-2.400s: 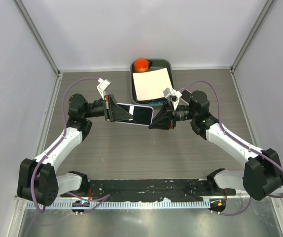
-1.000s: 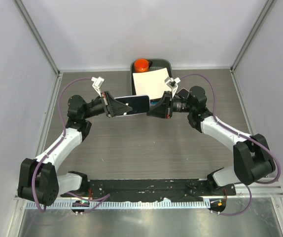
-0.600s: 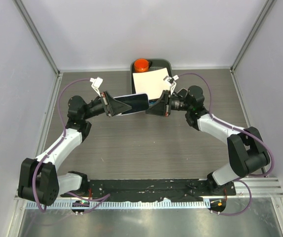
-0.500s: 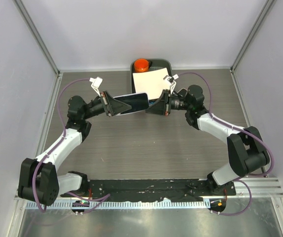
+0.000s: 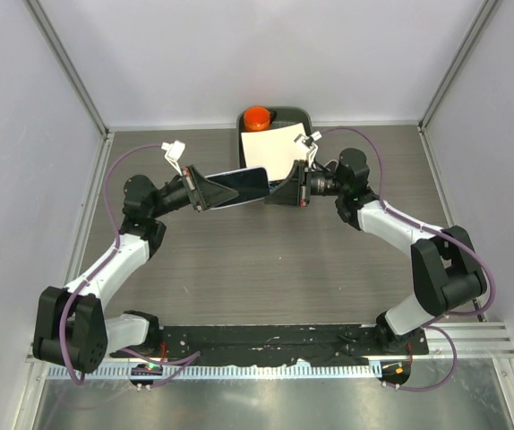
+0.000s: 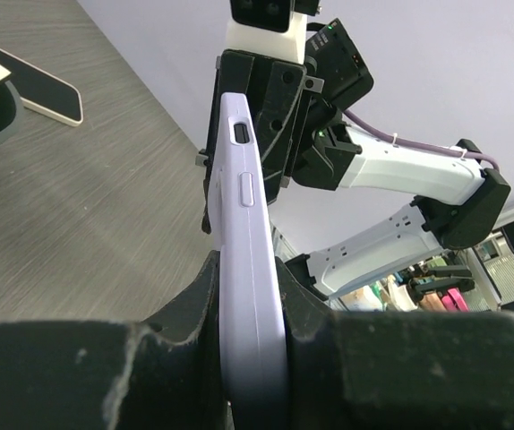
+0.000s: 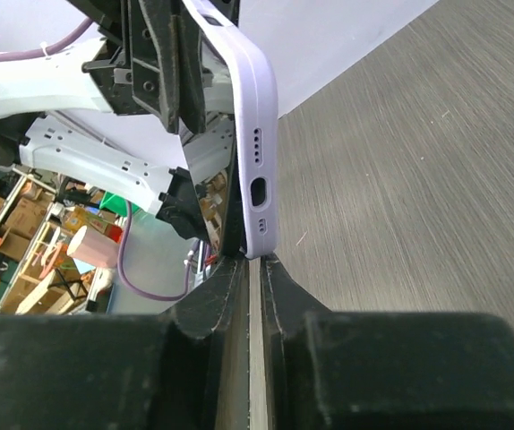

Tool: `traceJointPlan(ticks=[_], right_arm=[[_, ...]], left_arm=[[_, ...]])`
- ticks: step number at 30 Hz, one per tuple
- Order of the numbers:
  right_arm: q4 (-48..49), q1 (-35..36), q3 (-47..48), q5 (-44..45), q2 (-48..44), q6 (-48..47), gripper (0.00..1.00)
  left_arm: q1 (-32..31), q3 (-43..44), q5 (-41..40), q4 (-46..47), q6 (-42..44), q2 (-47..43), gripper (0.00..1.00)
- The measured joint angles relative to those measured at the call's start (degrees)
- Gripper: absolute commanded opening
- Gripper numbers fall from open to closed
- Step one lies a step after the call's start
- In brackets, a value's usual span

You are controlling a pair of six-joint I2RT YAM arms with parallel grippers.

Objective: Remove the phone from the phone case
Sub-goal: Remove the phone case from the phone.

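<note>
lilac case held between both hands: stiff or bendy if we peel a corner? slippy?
Probably bendy at the lip: the case looks like soft matte rubber with rounded edges and moulded buttons. Likely grippy, not slippery: the left hand holds it edge-on in the air. With the phone inside, it should stay stiff overall.
</note>
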Motion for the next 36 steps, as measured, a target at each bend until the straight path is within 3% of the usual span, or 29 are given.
traceJointPlan(ticks=[4, 10, 15, 23, 36], right_arm=[[0.04, -0.28, -0.15, -1.22, -2.12, -1.77, 0.34], [-0.37, -1.62, -1.18, -0.39, -7.65, -5.27, 0.43], [8.37, -4.24, -3.37, -0.92, -8.96, -0.31, 0.53], [25.97, -6.21, -5.31, -0.11, -8.96, 9.77, 0.56], [25.99, -5.38, -8.76, 12.83, -11.41, 10.86, 0.56]], left_arm=[[0.00, -0.02, 0.98, 1.33, -0.90, 0.00, 0.00], [-0.57, -0.02, 4.70, 4.17, -3.04, -0.70, 0.00], [-1.75, -0.02, 7.45, 4.74, -3.93, -1.05, 0.00], [-2.95, -0.04, 15.17, 4.48, -4.44, -1.46, 0.00], [-2.64, -0.55, 15.17, 0.17, -1.05, -1.62, 0.00]])
